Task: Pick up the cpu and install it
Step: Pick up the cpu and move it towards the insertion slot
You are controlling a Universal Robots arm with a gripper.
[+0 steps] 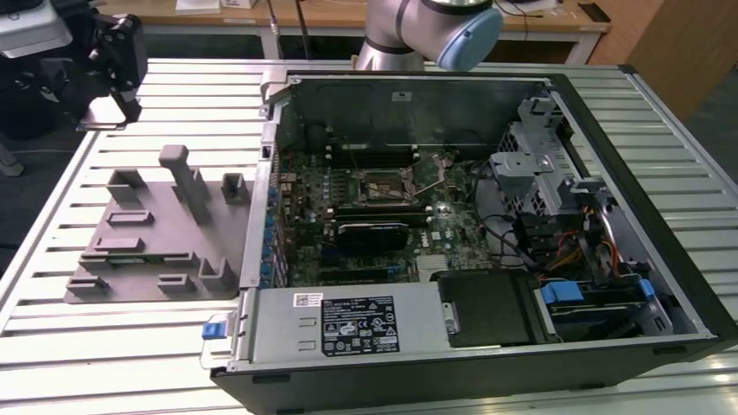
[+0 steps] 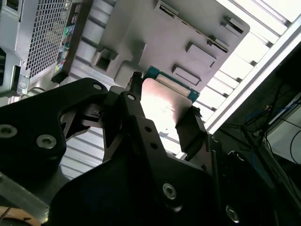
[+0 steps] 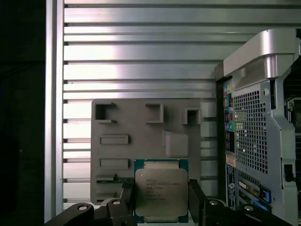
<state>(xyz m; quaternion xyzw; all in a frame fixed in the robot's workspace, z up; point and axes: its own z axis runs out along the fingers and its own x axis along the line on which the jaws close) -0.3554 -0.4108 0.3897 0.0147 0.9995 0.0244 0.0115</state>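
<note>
slatted metal table (image 1: 104, 346), wooden desk (image 1: 334, 15) behind

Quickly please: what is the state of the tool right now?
Tool: closed, holding the cpu by two opposite edges.

square silver-topped cpu (image 3: 161, 192), green-rimmed, clamped in the hand (image 3: 161, 187).

Glare whitens the table (image 2: 237, 70) slats (shadowed edges).
</note>
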